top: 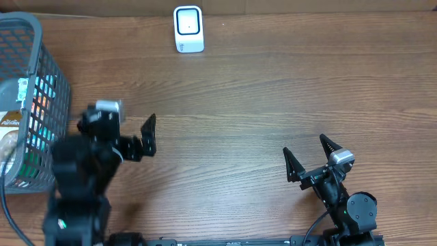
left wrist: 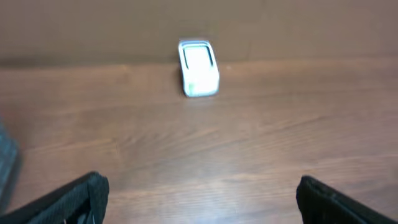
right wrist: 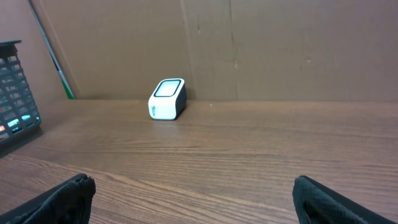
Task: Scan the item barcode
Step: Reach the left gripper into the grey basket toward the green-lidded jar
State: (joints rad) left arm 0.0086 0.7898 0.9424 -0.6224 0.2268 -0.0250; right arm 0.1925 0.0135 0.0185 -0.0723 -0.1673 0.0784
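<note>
Plainly the task stands at its first step: nothing is picked up yet. From overhead, the white scanner (top: 188, 29) sits at the far edge of the wooden surface (top: 239, 96). The basket (top: 58, 82) stands well to the left of the scanner and nearer the arms. The items (top: 11, 133) to be scanned lie inside it; which one is meant I cannot tell. The left fingers (top: 149, 131) hang just beside the basket, on its scanner side. The right fingers (top: 292, 166) sit well apart from the scanner, to its near right, spread wide and empty.

From the left wrist, the scanner is straight ahead and blurred. Both fingertips show at the bottom corners, wide apart, with bare wood between them.

From the right wrist, the scanner lies ahead and slightly left, and the fingers are equally wide.

Next, I judge, the left arm must turn from the scanner to the basket, close on one package, then show its barcode to the scanner's window.
</note>
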